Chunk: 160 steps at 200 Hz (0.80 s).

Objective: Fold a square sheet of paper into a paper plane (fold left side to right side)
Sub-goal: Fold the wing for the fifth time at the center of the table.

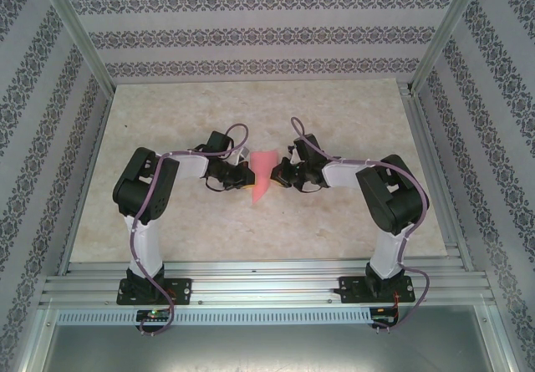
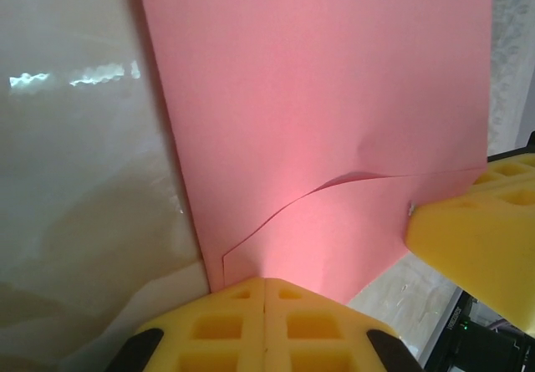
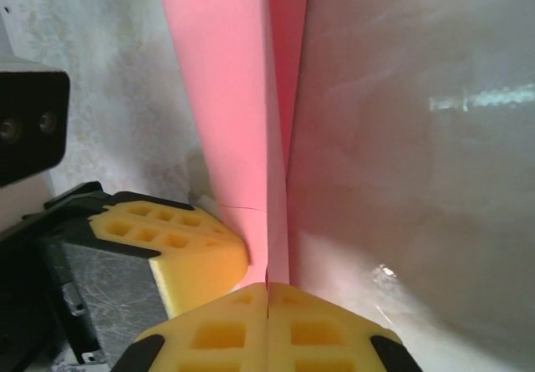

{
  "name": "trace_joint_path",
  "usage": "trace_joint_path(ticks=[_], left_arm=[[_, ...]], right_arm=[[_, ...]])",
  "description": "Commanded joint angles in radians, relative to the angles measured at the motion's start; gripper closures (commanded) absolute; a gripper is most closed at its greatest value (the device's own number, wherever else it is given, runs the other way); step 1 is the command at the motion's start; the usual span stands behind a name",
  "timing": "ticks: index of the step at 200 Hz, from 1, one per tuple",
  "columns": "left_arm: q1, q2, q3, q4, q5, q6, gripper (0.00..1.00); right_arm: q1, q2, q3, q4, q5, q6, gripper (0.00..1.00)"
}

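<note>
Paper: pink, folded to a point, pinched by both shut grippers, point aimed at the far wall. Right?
No. The top view shows the paper pointing at the near edge of the table, not the far wall. The rest holds: pink, folded, pinched by the shut left gripper and right gripper.

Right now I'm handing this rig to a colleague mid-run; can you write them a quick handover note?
Left gripper: shut on the left side of the paper plane.
Right gripper: shut on its right side.
Paper plane: middle of the table, between the grippers, tip toward the near edge.
Done: sheet already folded into a tapered dart.
Left: probably release and check creases; whether more folds are needed I cannot tell.
</note>
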Motion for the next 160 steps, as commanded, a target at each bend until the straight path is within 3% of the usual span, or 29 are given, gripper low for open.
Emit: trace_joint_path(ticks=[1,94,160], left_arm=[[-0.018,0.038,0.004,-0.042,-0.081,0.042,0.95],[-0.036,0.054,0.007,-0.042,-0.093,0.045,0.96],[-0.045,0.049,0.011,-0.046,-0.100,0.048,0.95]], right_arm=[[0.006,0.018,0.047,0.058,-0.009,0.038,1.00],[0.008,0.066,0.101,0.072,0.012,0.073,1.00],[0.038,0.087,0.162,-0.032,0.020,0.005,1.00]])
